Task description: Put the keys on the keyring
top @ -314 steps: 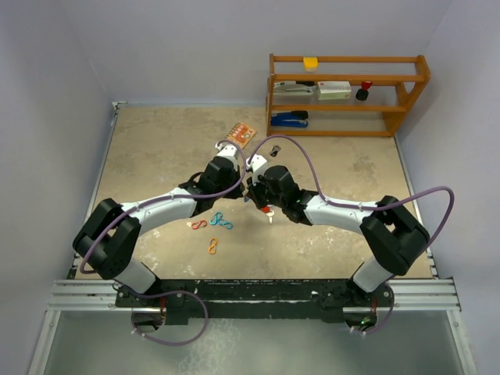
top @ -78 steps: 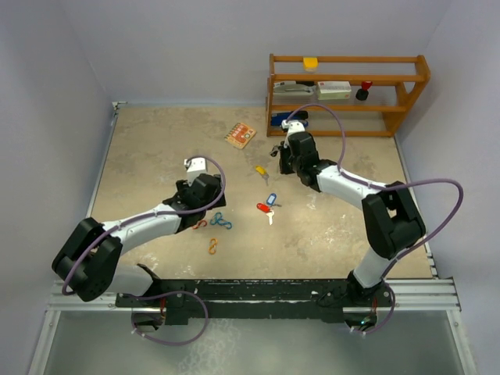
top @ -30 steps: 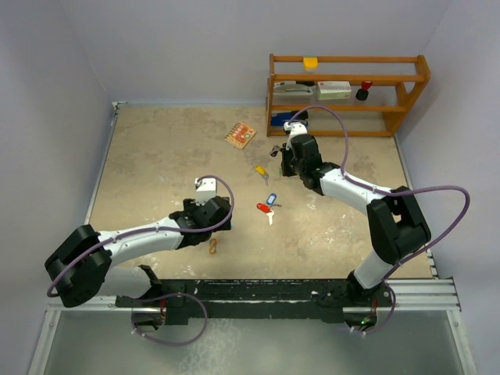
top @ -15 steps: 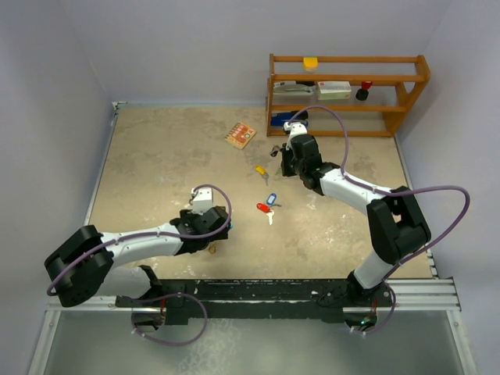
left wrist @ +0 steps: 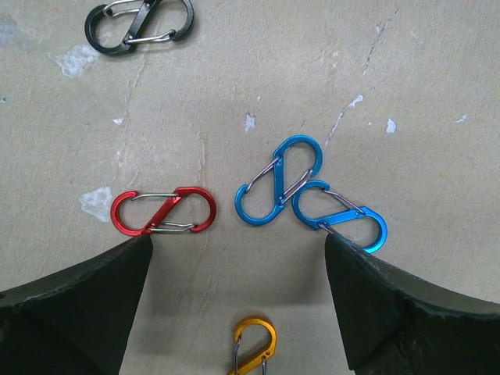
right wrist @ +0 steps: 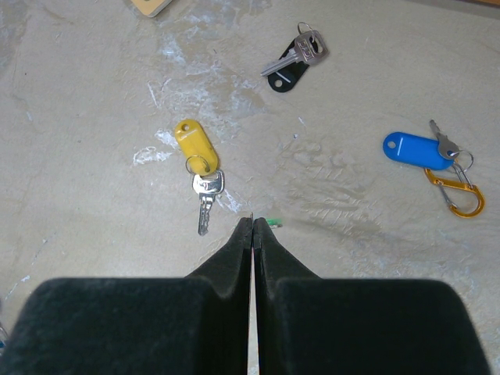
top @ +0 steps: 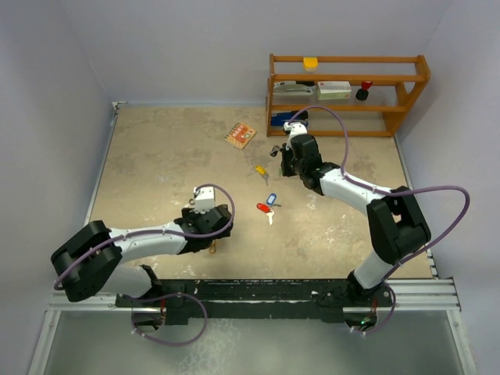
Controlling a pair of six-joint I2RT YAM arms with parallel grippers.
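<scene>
The left tool is hanging wide open and empty above the table, over a red clip and two touching blue clips. The right tool is pressing its jaws fully together, holding nothing that shows, just beside the yellow-tagged key. The black-tagged key and blue-tagged key are lying farther off.

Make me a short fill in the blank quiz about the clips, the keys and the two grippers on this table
The two touching clips in the left wrist view are both ___.
The left gripper has its jaws ___.
The right gripper has its jaws ___.
The key lying nearest the right gripper carries a ___ tag.

Missing words: blue; open; shut; yellow.
</scene>
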